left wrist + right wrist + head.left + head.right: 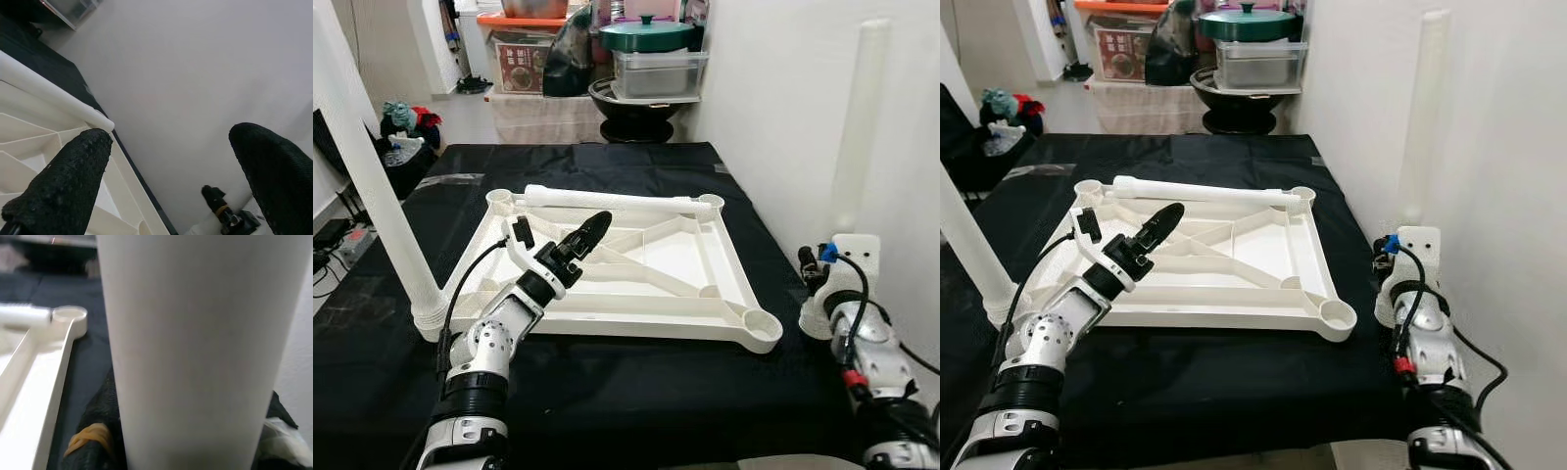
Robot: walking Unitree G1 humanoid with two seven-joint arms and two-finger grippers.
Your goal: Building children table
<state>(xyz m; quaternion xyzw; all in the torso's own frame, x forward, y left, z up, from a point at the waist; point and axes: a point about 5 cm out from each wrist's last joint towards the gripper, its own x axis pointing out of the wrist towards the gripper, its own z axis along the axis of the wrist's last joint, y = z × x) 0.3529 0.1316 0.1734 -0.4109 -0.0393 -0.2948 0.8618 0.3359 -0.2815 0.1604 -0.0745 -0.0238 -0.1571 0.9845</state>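
The white tabletop [636,264] lies upside down, ribs up, at the centre of the black-covered counter [607,392]. One loose white leg [622,201] rests along its 12 o'clock rim, between two corner sockets. Another leg [372,186] stands tilted in the socket at 8 o'clock. The left end effector [592,233] hovers over the tabletop's left part, fingers [73,171] released and apart, gripping nothing. At 4 o'clock, off the tabletop's corner, the right end effector [827,294] is clenched around an upright white leg [857,147] beside the wall. At 12 o'clock beyond the counter, storage boxes [524,54] carry labels too small to read.
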